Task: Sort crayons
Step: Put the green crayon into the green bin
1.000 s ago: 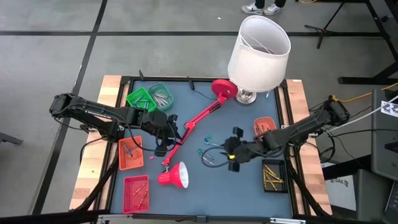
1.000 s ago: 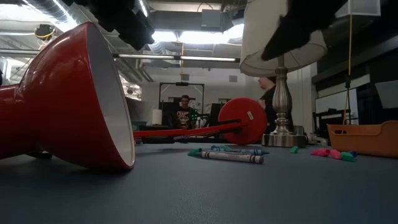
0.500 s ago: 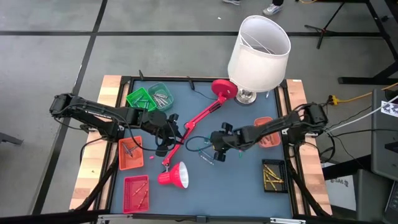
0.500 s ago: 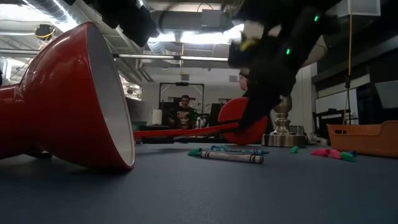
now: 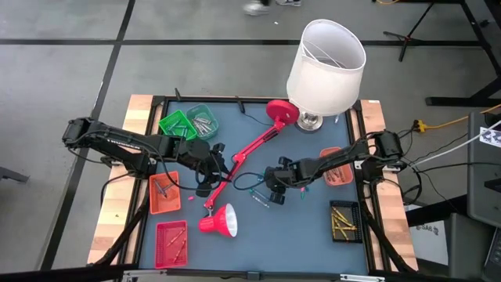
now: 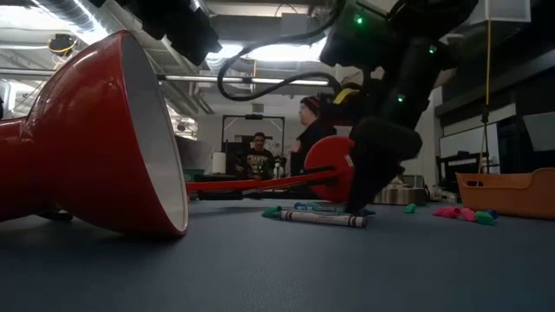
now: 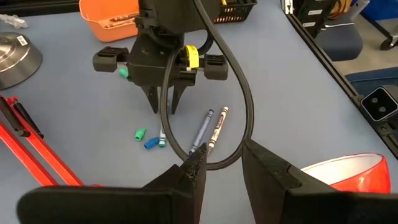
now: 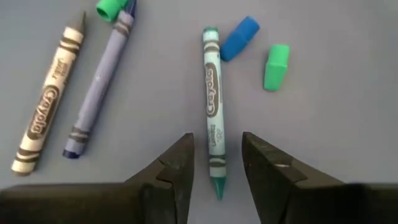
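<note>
Several loose crayons lie flat on the blue table near its middle [image 5: 262, 196]: a teal crayon [image 8: 213, 106], a blue-violet one [image 8: 99, 87], a brown-wrapped one [image 8: 50, 109], and short blue [image 8: 239, 30] and green [image 8: 276, 67] stubs. My right gripper [image 8: 216, 168] is open, pointing down, its fingertips low at the table on either side of the teal crayon's pointed end; it also shows in the left wrist view [image 7: 165, 109]. My left gripper [image 7: 224, 171] is open and empty, waiting above the red lamp arm [image 5: 250, 149].
A red desk lamp lies across the table, shade [image 5: 219, 222] near, base [image 5: 282, 112] far. A white-shaded lamp [image 5: 325, 55] stands at the far edge. Sorting trays: green [image 5: 176, 124], orange [image 5: 163, 193], red [image 5: 171, 241], orange [image 5: 335, 166], black [image 5: 342, 219]. A black cable [image 5: 246, 182] loops by the crayons.
My right gripper has gone slightly toward the table's left edge, from above the loose crayons, and has come down to the table over the teal crayon. The crayons have stayed where they were.
</note>
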{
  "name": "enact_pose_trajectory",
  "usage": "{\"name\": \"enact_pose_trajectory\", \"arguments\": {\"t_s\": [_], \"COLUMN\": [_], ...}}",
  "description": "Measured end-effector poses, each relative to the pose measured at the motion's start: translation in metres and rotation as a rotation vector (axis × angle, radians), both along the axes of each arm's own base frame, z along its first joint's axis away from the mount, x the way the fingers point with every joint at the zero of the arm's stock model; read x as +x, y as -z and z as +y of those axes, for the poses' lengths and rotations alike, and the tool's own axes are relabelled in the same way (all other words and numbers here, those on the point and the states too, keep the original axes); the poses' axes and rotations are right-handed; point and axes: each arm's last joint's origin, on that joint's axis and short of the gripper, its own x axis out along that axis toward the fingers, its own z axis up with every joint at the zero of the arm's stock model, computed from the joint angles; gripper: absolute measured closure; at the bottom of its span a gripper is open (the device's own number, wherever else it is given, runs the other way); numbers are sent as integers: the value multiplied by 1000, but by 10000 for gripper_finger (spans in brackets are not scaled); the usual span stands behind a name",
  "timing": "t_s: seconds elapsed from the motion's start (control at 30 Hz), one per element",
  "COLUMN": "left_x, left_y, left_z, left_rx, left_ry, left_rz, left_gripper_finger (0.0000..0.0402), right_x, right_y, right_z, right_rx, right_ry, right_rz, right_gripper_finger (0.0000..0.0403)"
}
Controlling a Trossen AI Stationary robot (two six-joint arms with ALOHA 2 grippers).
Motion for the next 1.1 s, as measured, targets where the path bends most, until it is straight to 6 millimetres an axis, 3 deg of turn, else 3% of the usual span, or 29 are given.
{"name": "enact_pose_trajectory", "arguments": {"t_s": [0.43, 0.83, 1.1], "left_x": [0, 0, -23], "left_y": [0, 0, -6], "left_z": [0, 1, 10], "left_rx": [10, 12, 20], "left_ry": [-14, -15, -52], "left_rz": [-1, 1, 92], "left_gripper_finger": [316, 316, 316], "right_x": [-5, -2, 21], "right_y": [4, 1, -32], "right_z": [0, 0, 5], "right_rx": [9, 24, 32], "right_ry": [-8, -13, -40], "right_rz": [12, -6, -121], "right_gripper_finger": [381, 383, 382]}}
